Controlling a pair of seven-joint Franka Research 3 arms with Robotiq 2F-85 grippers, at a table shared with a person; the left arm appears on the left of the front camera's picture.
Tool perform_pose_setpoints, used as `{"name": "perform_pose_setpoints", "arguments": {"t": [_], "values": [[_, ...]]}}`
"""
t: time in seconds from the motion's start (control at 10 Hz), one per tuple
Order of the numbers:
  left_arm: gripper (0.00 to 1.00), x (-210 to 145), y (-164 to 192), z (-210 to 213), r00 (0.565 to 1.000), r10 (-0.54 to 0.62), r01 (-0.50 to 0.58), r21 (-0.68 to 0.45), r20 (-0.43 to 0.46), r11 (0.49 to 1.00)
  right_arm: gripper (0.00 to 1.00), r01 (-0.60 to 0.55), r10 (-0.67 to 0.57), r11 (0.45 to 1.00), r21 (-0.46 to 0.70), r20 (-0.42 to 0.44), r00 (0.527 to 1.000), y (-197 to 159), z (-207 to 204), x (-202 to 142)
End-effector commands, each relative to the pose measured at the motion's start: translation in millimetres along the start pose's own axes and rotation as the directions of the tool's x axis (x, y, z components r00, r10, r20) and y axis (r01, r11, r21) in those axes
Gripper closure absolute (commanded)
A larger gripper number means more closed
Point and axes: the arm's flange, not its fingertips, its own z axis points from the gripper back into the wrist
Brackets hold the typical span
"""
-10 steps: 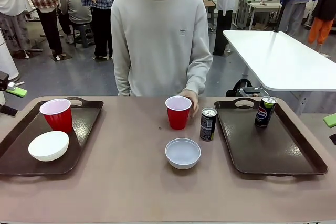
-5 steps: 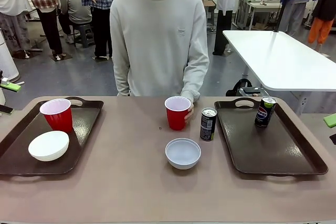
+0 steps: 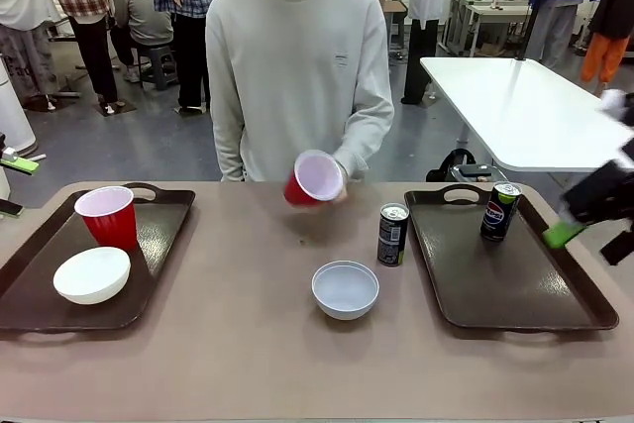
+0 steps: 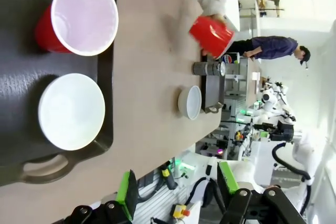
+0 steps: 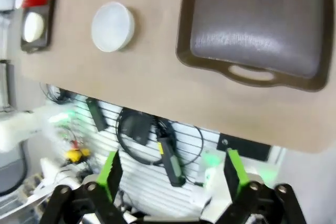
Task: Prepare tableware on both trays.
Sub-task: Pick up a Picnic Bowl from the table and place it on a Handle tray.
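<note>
Both my jaws open, empty | pale grey-blue round bowl (image 3: 345, 288) on the surface, near the left rim of the right dark brown rectangular plastic tray (image 3: 515, 284) | likely light, stiff, slick: pinch its rim wall.

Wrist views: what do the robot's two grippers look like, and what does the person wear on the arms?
The left gripper and the right gripper look alike: black two-finger units with silver bolts at the joints, their jaws faced in bright green. The person's sleeves are long and pale grey, part of a plain sweatshirt.
</note>
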Motion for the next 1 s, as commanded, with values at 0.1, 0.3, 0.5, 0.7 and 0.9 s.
{"name": "perform_pose_setpoints", "arguments": {"t": [0.1,0.3,0.5,0.7,0.9], "values": [[0.20,0,1,0,1.000,-0.012,0.012,-0.023,0.003,1.000,0.00,0.003,-0.039,0.988,-0.153,-0.230,0.972,62,-35,48],[0.20,0,1,0,1.000,-0.012,0.012,-0.023,0.003,1.000,0.00,0.037,-0.103,0.976,-0.213,-0.307,0.946,91,-51,69],[0.20,0,1,0,1.000,-0.012,0.012,-0.023,0.003,1.000,0.00,0.074,-0.125,0.979,-0.190,-0.268,0.955,100,-62,86],[0.20,0,1,0,1.000,-0.012,0.012,-0.023,0.003,1.000,0.00,0.030,-0.087,0.980,-0.199,-0.281,0.956,90,-68,65],[0.20,0,1,0,1.000,-0.012,0.012,-0.023,0.003,1.000,0.00,0.030,-0.087,0.980,-0.199,-0.281,0.956,90,-68,65]]}}
